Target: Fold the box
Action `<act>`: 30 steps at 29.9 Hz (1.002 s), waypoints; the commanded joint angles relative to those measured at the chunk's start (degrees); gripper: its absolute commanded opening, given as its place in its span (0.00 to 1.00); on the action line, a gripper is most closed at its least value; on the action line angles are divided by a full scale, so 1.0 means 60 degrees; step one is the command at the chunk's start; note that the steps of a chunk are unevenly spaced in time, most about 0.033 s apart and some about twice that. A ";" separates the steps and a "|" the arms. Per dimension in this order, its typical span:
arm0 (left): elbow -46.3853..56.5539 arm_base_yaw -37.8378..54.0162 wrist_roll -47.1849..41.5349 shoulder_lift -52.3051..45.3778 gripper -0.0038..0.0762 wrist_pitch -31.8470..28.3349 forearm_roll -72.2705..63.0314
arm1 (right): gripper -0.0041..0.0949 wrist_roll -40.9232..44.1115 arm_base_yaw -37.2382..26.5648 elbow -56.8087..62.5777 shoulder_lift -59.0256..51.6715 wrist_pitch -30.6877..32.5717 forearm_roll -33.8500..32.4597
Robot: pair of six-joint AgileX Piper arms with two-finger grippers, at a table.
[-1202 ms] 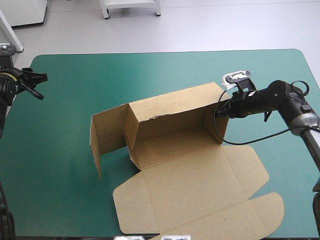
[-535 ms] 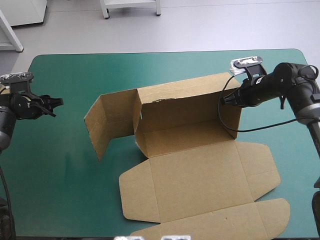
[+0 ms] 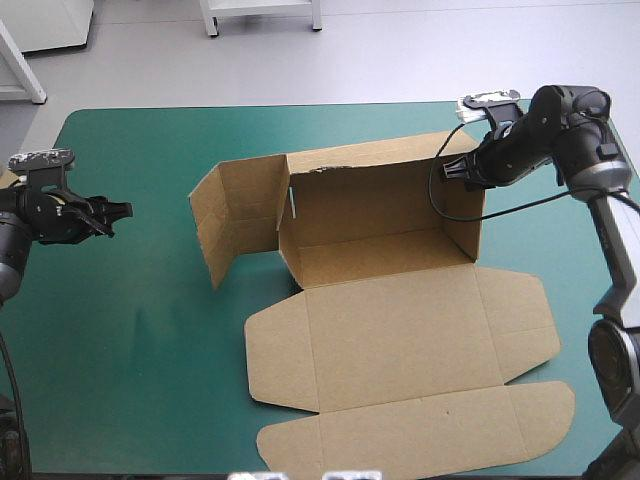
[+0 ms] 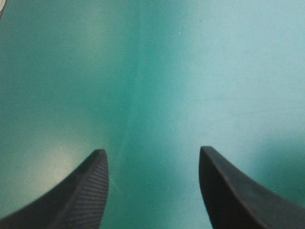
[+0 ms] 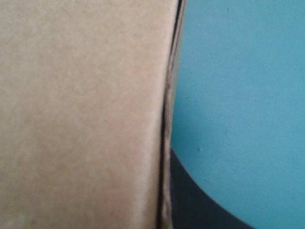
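In the high view the box (image 3: 390,300) sits on the bench (image 3: 130,330) from the frame's centre toward its lower right; its back wall (image 3: 380,200) stands upright across the upper middle, with the floor (image 3: 385,262) just in front of it; a side panel (image 3: 235,215) juts from the wall's left end toward centre left; the end wall (image 3: 462,215) stands at the right; the lid (image 3: 400,335) lies flat below, reaching the lower edge; the right gripper (image 3: 450,170), upper right, clamps the end wall's top, one of its fingers (image 5: 190,200) touching the board (image 5: 81,114); the left gripper (image 3: 122,212), at the left edge, hangs well apart from the box, its fingers (image 4: 86,191) spread over bare bench (image 4: 157,71).
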 commanded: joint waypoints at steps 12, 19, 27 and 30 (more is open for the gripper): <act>-0.0254 0.0011 0.0045 -0.0351 0.56 -0.0102 -0.0224 | 0.05 -0.0034 -0.0018 -0.0614 0.1031 -0.0089 0.0246; -0.0254 0.0011 0.0212 -0.0351 0.56 -0.0043 -0.0430 | 0.38 -0.0034 -0.0018 -0.0714 0.1167 -0.0544 0.0246; -0.0254 0.0011 0.0350 -0.0351 0.56 0.0042 -0.0437 | 0.53 -0.0181 -0.0018 -0.0884 0.1150 -0.1333 0.0157; -0.0254 0.0011 0.0432 -0.0351 0.56 0.0058 -0.0437 | 0.53 -0.0181 -0.0018 -0.1195 0.1035 -0.1295 0.0064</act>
